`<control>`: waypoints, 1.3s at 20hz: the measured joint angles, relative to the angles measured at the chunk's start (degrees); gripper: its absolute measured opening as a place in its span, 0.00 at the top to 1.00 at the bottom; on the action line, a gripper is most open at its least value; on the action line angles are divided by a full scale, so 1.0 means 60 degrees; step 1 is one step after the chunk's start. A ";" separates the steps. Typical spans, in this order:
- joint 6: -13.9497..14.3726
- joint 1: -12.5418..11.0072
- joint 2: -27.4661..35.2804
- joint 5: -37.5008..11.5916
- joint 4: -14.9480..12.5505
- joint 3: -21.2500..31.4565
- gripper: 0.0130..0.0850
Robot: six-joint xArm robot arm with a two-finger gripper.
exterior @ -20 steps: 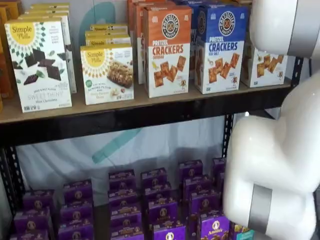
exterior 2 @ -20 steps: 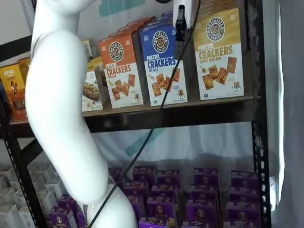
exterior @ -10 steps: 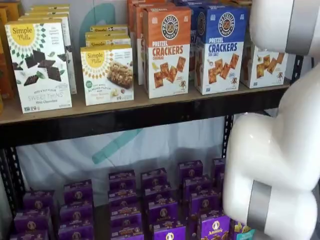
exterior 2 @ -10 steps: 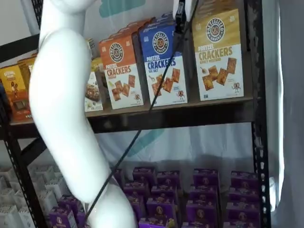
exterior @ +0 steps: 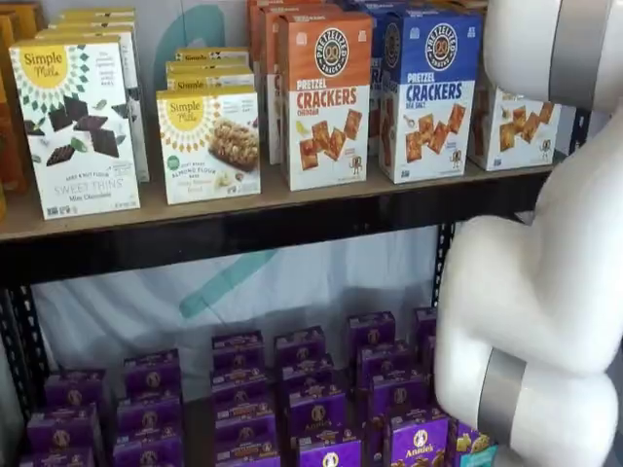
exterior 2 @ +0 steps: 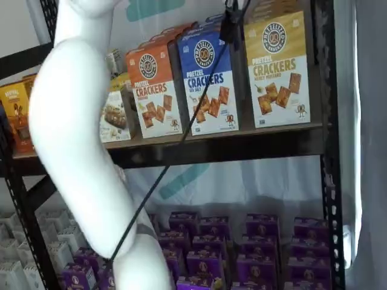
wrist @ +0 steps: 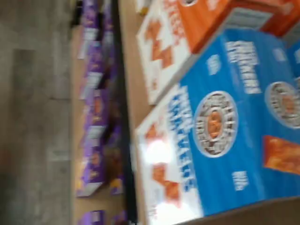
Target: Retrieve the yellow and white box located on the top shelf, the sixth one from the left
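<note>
Yellow and white box (exterior 2: 277,69): honey mustard pretzel crackers, upright, long axis vertical, front face to the aisle. It stands on the top shelf (exterior 2: 242,145) at the row's end by the rack's black upright (exterior 2: 323,121), just beside the blue sea salt box (exterior 2: 208,81). In a shelf view only its white lower part (exterior: 514,131) shows, behind the white arm.

Gripper (exterior 2: 231,27): only a dark tip hangs from the picture's top edge with a cable beside it; whether the fingers are parted cannot be told, and nothing shows in them. It hangs before the gap between blue and yellow boxes. The target lies just beside it and somewhat below, farther from the orange cheddar box (exterior 2: 154,87).

Wrist view: blurred, the blue box (wrist: 225,136) large at the right, so the approach likely needs a small sideways shift.
</note>
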 joint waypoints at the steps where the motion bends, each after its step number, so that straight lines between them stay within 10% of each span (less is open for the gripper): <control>1: -0.0016 -0.0011 -0.0088 -0.0283 0.0132 0.0146 0.00; 8: -0.0351 0.0620 -0.0298 -0.2133 -0.0345 0.0628 0.00; 26: -0.0337 0.1644 0.1057 -0.2888 -0.1880 -0.0554 0.00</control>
